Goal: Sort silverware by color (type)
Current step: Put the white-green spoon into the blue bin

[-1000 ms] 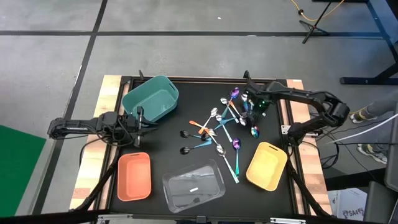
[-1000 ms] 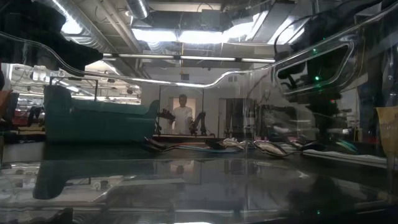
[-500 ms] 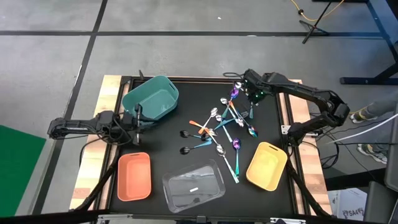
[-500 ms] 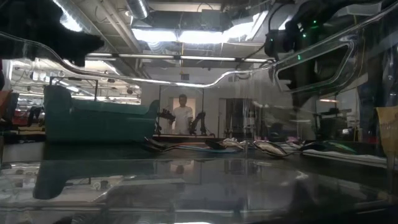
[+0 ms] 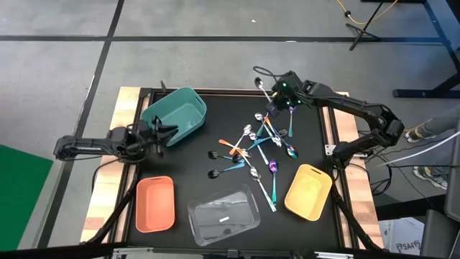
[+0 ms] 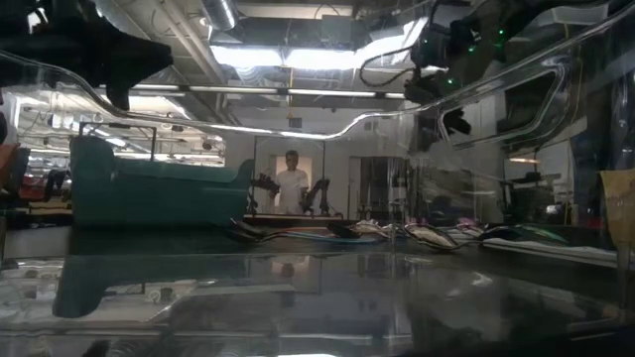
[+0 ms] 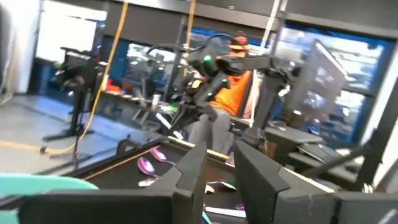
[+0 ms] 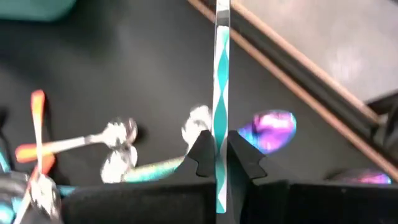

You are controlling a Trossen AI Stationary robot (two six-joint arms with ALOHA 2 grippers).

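Observation:
Several spoons (image 5: 251, 147) lie crossed in a loose pile mid-table: silver ones, orange-handled ones, teal-handled ones with black or purple bowls. My right gripper (image 5: 282, 92) hangs above the pile's far end, shut on a teal-handled spoon (image 5: 264, 90). That spoon's bowl end (image 5: 259, 81) sticks out toward the far edge. A purple-bowled spoon (image 8: 267, 130) lies on the mat below it. My left gripper (image 5: 162, 132) waits at the table's left beside the teal bin (image 5: 174, 114). Its fingers (image 7: 214, 180) stand apart with nothing between them. My right gripper pinches the spoon's teal handle (image 8: 221, 118) between its two fingertips. The fingers slant down from the table's right and lie across the handle, which runs on past them at both sides. The spoon is lifted clear of the pile and the mat.
A salmon bin (image 5: 155, 203), a clear bin (image 5: 223, 214) and a yellow bin (image 5: 308, 191) stand along the near side. The wooden table rim (image 8: 292, 68) runs just beyond the held spoon. A person stands in the room far behind the table (image 6: 291, 183).
My right gripper has risen from the pile and gone toward the table's far edge, tipping less steeply down, with the teal-handled spoon lifted clear. My left gripper has rolled and tipped up a little beside the teal bin.

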